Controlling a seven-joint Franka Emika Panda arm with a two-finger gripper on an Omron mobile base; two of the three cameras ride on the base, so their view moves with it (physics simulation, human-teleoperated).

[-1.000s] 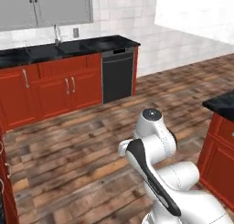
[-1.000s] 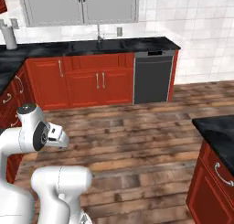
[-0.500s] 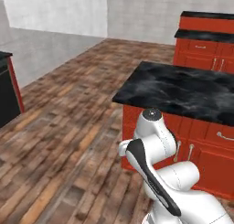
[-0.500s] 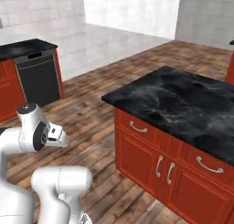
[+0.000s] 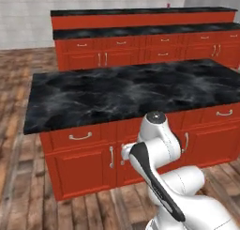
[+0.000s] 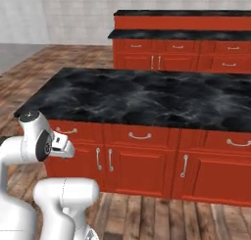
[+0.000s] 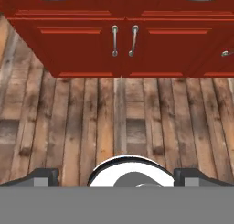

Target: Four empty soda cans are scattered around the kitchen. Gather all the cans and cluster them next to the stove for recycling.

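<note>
The gripper (image 7: 119,175) pointed down at the wood floor (image 7: 114,122) in front of the island's red cabinet doors (image 7: 123,40). Its 2 fingertips (image 7: 43,176) stood wide apart with nothing between them, so it carried nothing.

The arm was tucked close to the base, facing the long near edge of the island worktop (image 5: 131,90). The step in hand looked like a search for a can rather than a reach.

1 small red speck (image 5: 168,5) stood on the raised back counter (image 5: 140,11), toward its right end. It may have been a soda can, but it was too small to tell.

To do this well, the base should probably drive round the island toward that counter, keeping the arm folded and clear of the worktop's corners. The jaws should stay apart until the can sits between them, upright.
</note>
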